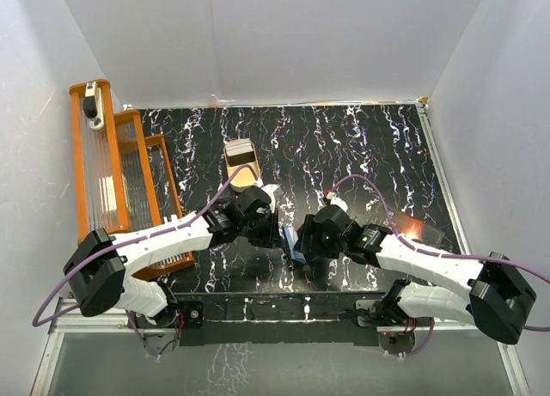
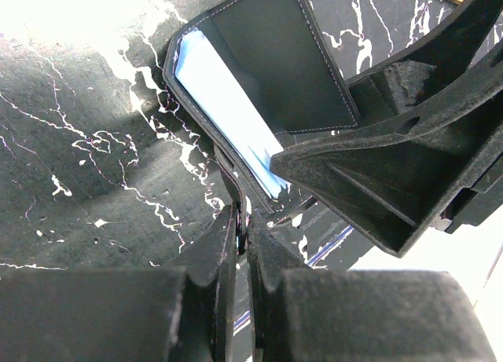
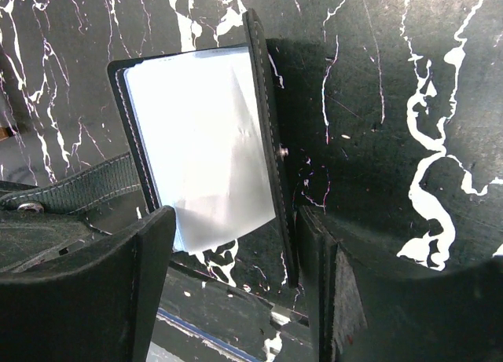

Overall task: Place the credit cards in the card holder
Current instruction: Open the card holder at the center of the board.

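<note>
1. The card holder [image 1: 290,241] sits between the two arms at the middle of the bench [image 1: 361,147], toward its near edge. A stack of pale blue plastic sleeves lies in its open fold.
2. The left end effector [image 2: 241,221] is pinched tight on a thin dark edge, apparently the holder's flap.
3. The right end effector [image 3: 233,221] has a finger on either side of the holder's lower end. I cannot tell whether they press on it.
4. The holder looks light and floppy at the fold, so a grip near the stitched rim seems firmest.
5. The sleeves look flexible, thin and slick.
</note>
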Robot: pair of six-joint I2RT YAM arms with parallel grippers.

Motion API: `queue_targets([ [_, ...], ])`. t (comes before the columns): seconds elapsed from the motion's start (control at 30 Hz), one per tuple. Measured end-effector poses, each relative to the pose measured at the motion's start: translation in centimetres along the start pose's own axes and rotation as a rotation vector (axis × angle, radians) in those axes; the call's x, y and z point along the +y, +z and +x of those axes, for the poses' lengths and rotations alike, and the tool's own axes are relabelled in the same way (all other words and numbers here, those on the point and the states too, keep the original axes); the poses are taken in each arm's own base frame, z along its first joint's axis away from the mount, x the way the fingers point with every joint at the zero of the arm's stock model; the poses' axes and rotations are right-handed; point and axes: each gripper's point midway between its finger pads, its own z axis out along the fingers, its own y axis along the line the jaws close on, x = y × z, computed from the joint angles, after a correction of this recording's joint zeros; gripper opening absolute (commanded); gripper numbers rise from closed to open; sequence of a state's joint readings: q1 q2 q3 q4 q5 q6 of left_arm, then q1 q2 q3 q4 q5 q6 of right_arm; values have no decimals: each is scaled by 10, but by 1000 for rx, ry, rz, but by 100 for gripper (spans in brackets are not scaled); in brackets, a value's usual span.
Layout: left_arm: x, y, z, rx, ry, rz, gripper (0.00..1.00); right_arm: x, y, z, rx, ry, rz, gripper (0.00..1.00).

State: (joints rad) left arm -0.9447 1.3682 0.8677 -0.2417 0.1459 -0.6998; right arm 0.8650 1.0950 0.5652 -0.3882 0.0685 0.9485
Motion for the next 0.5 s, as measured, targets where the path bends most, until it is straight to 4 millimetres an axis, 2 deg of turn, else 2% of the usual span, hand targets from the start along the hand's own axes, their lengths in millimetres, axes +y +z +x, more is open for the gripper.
queue_targets([
  [0.5,0,0,0,1,0,-1,0,-1,2,4,21,-5,2,66],
])
